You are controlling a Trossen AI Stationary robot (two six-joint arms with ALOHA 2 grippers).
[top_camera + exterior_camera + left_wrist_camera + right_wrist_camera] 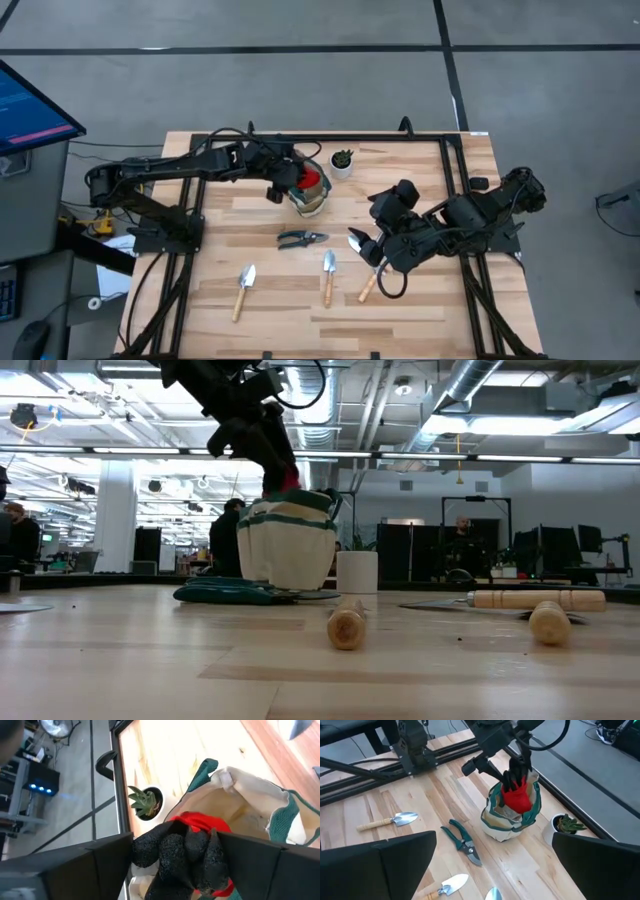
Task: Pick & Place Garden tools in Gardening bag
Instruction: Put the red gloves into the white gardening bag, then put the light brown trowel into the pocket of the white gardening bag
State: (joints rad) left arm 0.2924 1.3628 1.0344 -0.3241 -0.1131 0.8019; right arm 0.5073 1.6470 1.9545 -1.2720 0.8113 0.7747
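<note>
Dropping red glove (518,800) into bag (309,201), middle of frame | left hand (290,180) letting go of it; soft, light | right hand (362,252) apart over trowel (356,243); grab its stiff wooden handle

Even overhead light, bright ceiling strips (250,455) glared in low view. Soft shadows on table (400,300). Near handle (346,628) blurred; wrist views' foreground soft.

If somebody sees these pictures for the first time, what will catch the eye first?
The bright red and black glove-like item stands out, being released by the left pincer over the mouth of the beige canvas bag with green trim at the table's far middle. Dark pruning shears and four wooden-handled trowels lie nearer, beside the open right pincer.
</note>
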